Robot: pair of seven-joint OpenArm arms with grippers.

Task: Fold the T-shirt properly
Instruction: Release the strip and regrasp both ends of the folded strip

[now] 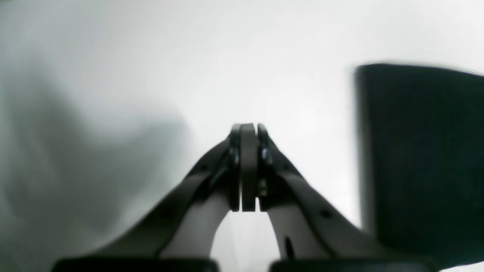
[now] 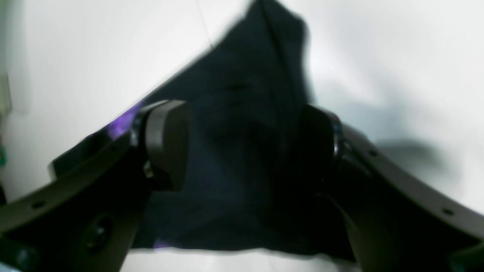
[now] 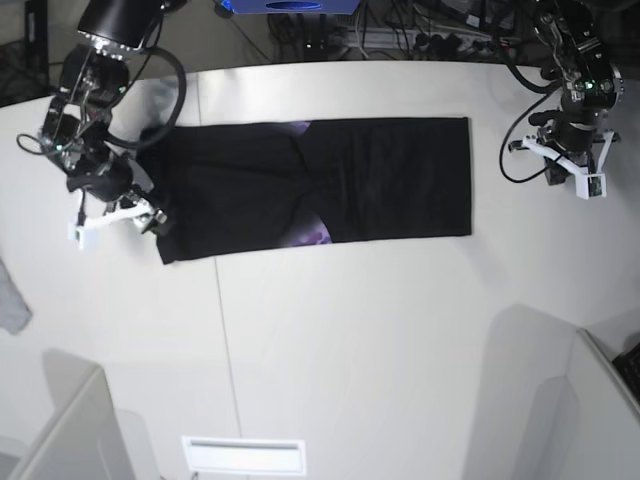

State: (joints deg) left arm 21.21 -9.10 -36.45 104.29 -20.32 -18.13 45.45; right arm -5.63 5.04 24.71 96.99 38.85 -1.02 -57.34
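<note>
right gripper [image 2: 242, 147] has its jaws spread wide with the t-shirt [image 3: 318, 183] bunched between and under them, so it reads as released, nothing pinched. left gripper [image 1: 247, 166] is clenched tight on nothing, pads pressed together over bare table [image 3: 400, 340], with the shirt's edge just off to one side in its wrist view.

the t-shirt itself lies flat as a long black band across the far part of the table. both sides look folded in already, and a bit of purple print peeks out near the middle. the right gripper sits at one short end of the band, the left gripper hangs just beside the other end, not touching it.

my guess at the step in hand is the lengthwise fold, one end carried over toward the other. to do it well i'd say:
- close the right jaws on all the layers at that corner, not just the top one, or the side fold will peel open
- lift only enough to clear the cloth, then carry straight along the band
- line the edges up before letting go

a grey cloth scrap [image 3: 12, 300] lies at the table edge, well clear.
</note>
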